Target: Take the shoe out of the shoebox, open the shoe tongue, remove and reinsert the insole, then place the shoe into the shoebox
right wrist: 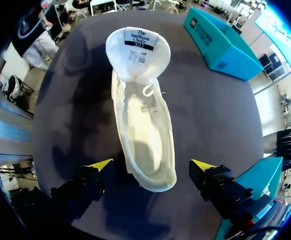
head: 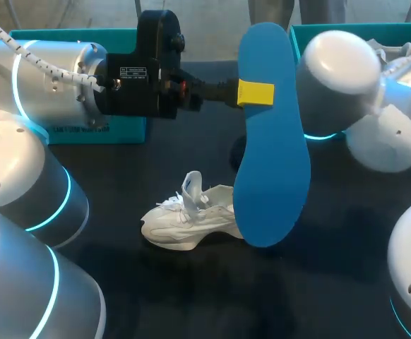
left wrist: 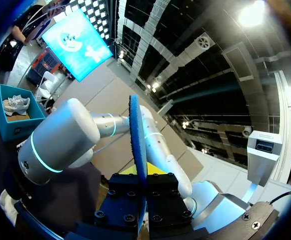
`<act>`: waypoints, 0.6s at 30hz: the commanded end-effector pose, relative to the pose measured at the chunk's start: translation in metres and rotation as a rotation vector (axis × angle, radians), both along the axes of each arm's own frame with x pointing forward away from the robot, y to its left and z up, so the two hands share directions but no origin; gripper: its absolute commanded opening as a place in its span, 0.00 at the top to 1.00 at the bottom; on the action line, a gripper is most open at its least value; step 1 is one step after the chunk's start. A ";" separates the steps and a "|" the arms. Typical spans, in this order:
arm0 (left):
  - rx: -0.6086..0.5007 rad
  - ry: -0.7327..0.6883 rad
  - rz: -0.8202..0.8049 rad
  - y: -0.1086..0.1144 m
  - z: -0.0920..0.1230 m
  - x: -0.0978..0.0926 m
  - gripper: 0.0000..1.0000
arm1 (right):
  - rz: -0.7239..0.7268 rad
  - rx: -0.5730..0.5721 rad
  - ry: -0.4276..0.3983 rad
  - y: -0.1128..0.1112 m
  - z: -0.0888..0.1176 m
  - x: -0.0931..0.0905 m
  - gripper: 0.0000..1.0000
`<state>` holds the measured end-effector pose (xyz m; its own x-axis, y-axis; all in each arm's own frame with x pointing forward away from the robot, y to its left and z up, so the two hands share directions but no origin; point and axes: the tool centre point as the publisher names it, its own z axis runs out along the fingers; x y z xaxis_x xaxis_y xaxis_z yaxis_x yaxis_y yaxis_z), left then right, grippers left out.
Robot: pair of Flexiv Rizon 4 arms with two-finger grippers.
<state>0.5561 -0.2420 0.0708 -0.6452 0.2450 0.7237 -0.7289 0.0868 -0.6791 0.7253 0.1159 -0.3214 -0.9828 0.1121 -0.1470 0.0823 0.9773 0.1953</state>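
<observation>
Hanging above the dark table (head: 191, 296), the blue insole (head: 272, 162) was grasped by the clenched left gripper (head: 255, 93), while the white shoe (right wrist: 143, 125) was set sole-down beneath the released right gripper (right wrist: 152, 164), tongue folded back, seemingly so that the insole could be reinserted.

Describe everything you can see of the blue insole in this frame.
The insole is plain blue, flat and foot-shaped, and looks like thin foam. It is out of the shoe and held in the air by the left gripper, which is clamped on it near the narrower end. Its broad face is turned to the head camera, and the wider end hangs in front of the shoe. Whether the two touch cannot be told. The left wrist view shows it edge-on between the fingers.
</observation>
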 end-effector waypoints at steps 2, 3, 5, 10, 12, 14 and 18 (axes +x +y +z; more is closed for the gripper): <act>-0.007 0.003 0.016 -0.002 0.001 -0.009 1.00 | -0.005 -0.075 0.016 0.007 0.000 0.001 0.00; -0.007 0.003 0.016 -0.002 0.001 -0.009 1.00 | -0.003 -0.076 0.018 0.007 -0.001 0.001 0.00; -0.007 0.003 0.016 -0.002 0.001 -0.009 1.00 | 0.001 -0.076 0.023 0.008 -0.001 0.000 0.00; -0.007 0.003 0.016 -0.002 0.001 -0.009 1.00 | 0.002 -0.076 0.028 0.008 -0.002 0.000 0.00; -0.007 0.003 0.016 -0.002 0.001 -0.009 1.00 | 0.002 -0.075 0.030 0.007 -0.002 0.000 0.00; -0.007 0.003 0.016 -0.002 0.001 -0.009 1.00 | 0.002 -0.074 0.033 0.006 -0.003 0.001 0.00; -0.007 0.003 0.016 -0.002 0.001 -0.009 1.00 | -0.014 -0.076 0.047 0.006 -0.004 0.002 0.00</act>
